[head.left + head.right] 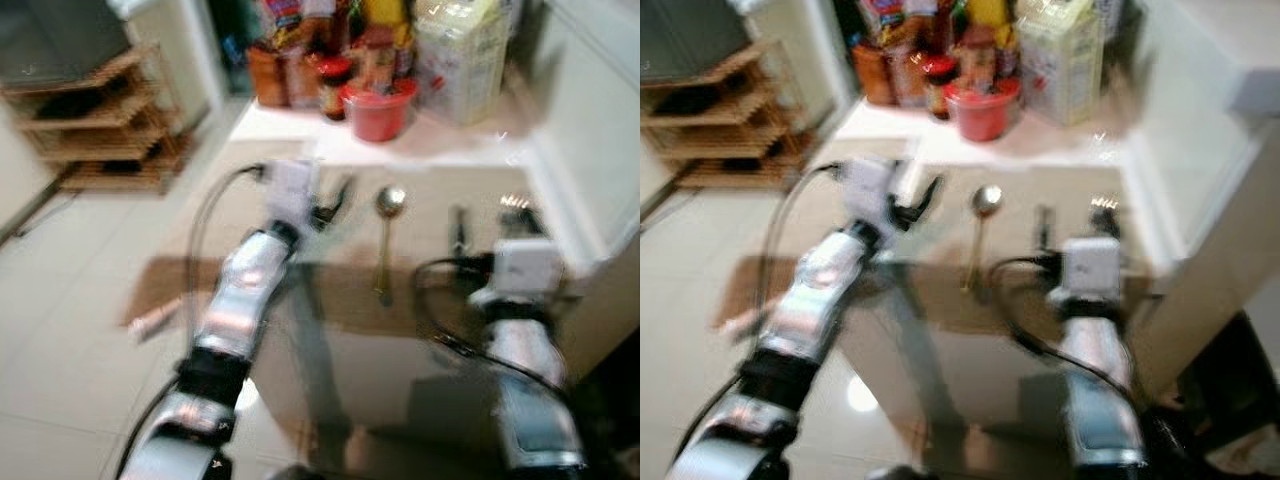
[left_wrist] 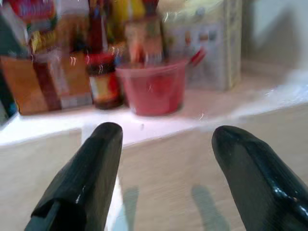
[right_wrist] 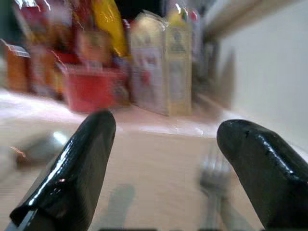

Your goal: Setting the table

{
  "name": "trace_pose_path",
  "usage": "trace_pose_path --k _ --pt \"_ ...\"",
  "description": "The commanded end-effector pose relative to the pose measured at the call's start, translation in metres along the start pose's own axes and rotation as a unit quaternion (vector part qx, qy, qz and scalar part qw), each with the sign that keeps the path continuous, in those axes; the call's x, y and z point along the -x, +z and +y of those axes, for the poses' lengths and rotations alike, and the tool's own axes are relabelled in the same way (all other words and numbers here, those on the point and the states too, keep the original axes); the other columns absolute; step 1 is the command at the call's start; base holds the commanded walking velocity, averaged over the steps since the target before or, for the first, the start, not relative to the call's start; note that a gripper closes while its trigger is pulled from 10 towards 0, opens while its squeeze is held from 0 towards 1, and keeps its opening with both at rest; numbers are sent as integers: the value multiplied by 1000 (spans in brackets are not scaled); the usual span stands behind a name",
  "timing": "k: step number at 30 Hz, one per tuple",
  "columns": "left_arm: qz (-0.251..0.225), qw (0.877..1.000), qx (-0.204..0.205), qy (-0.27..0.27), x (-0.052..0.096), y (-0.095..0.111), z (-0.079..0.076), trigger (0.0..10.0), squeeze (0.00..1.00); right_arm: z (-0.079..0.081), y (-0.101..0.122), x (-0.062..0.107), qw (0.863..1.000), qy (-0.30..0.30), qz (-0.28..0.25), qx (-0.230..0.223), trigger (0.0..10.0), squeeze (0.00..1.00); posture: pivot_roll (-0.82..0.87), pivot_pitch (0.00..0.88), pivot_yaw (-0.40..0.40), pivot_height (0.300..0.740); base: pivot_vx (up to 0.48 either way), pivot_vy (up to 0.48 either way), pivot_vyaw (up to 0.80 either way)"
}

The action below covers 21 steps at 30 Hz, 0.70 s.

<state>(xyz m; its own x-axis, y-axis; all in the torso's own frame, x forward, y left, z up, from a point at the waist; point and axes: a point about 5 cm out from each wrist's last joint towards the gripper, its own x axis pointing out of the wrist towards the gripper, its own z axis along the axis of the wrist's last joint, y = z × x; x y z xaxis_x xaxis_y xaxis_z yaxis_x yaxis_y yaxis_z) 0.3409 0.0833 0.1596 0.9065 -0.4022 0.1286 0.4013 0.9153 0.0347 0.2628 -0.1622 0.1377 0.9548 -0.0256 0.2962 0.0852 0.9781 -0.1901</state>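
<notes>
Above the beige tabletop [image 1: 420,330] we find our left gripper [image 1: 335,203] with its black fingers [image 2: 86,178] spread apart, grasping nothing. Right of it lies a long-handled metal spoon [image 1: 386,235], bowl toward the far edge. Further right, our right gripper [image 1: 490,225] is likewise released and empty, with a blurred fork [image 3: 214,185] lying between its fingers. Along the far edge stand a red plastic tub [image 1: 377,110], a red-lidded jar [image 1: 332,85] and a pale carton [image 1: 462,55]. A slatted wooden rack [image 1: 100,120] stands at far left on the tiled floor [image 1: 70,320].
</notes>
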Motion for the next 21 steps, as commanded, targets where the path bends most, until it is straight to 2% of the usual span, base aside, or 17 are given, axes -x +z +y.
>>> trace_pose_path --k 1,12,16,18,19,21 --pt "-19 999 0 -26 -8 12 -16 10000 0 -10 -2 3 1000 -12 6 12 10000 0 -74 0 120 736 0 0 0" --pt "-20 1000 13 -9 -8 14 -12 10000 0 -9 0 3 1000 -11 5 13 10000 0 -77 0 120 736 0 0 0" --pt "-18 1000 12 -10 -8 13 -13 10000 0 -10 7 2 1000 -8 -4 14 10000 0 -76 0 121 736 0 0 0" --pt "-11 1000 6 -9 -9 12 -13 10000 0 -11 12 2 1000 -8 -9 14 10000 0 -76 0 122 736 0 0 0" --pt "17 1000 -1 -9 -11 9 -14 10000 0 -14 19 3 1000 -10 -15 15 10000 0 -78 0 124 736 0 0 0" --pt "34 999 2 -8 -13 9 -14 10000 0 -16 22 5 1000 -10 -17 16 10000 0 -81 0 126 736 0 0 0"
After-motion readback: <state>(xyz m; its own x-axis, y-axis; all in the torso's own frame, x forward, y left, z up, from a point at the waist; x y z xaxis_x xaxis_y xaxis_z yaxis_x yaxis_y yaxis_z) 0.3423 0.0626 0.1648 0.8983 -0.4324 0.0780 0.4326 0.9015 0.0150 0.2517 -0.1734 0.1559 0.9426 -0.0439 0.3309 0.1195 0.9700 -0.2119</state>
